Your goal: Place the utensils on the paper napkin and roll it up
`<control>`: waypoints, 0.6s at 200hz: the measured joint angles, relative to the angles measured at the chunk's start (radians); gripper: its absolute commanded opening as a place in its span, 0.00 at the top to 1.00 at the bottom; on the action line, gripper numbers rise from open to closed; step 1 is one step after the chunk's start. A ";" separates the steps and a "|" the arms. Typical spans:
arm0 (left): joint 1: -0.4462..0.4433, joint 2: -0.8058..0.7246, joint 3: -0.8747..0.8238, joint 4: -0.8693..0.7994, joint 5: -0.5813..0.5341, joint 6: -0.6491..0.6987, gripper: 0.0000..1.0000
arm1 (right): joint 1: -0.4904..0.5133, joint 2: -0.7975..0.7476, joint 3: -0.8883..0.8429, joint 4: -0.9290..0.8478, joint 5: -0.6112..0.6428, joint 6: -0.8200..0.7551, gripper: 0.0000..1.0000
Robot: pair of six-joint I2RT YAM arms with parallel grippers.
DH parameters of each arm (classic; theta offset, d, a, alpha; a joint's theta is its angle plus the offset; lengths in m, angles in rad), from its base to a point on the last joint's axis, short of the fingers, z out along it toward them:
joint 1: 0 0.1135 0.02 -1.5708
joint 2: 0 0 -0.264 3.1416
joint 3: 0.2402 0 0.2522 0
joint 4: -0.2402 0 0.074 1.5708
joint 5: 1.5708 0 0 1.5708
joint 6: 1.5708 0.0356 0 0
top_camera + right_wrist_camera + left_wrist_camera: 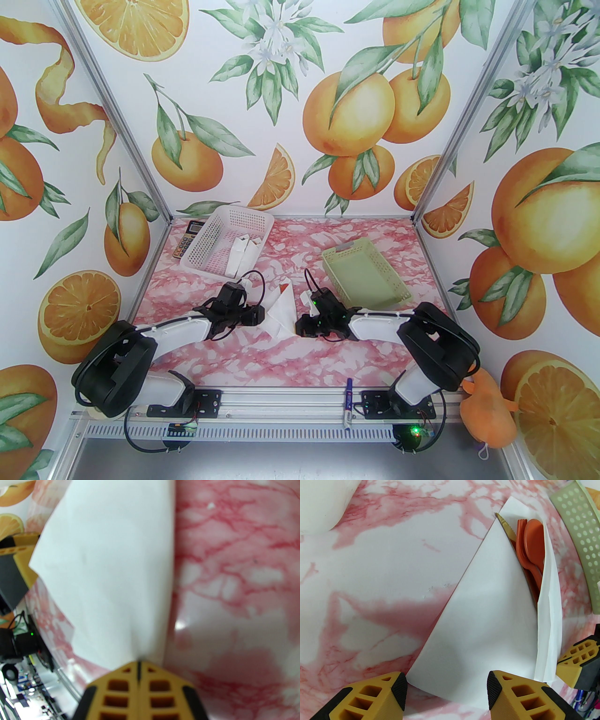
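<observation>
Top view: I'm reaching both arms fwd & inward, forearms lying low over the pink-marbled surface, wrists turning toward each other. The paper napkin is lying mid-surface btwn my left end effector and right end effector, each just beside it. Its long axis is running near-to-far, tip pointing away from me.

Left wrist: my left end effector is standing open, approx. half-wide, gripping nothing. The napkin's near edge is sitting btwn the fingers, and I can't tell if either pad is touching it. The utensils are lying ahead & to the right, tucked under the folded flap. Their orange heads are poking out at the far end, handles hiding in the fold. Their long axis is pointing away from me, roughly along the fold.

Right wrist: my right end effector is pinching shut on the napkin's near corner, paper puckering at the tips.

Judging: the roll prob. needs to go across that axis, i.e. sideways. Left is sitting nearer the loose flap; right is anchoring.
</observation>
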 measured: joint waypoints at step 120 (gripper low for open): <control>-0.007 -0.021 -0.043 0.135 0.167 -0.129 0.49 | 0.002 0.006 0.010 -0.010 0.000 -0.003 1.00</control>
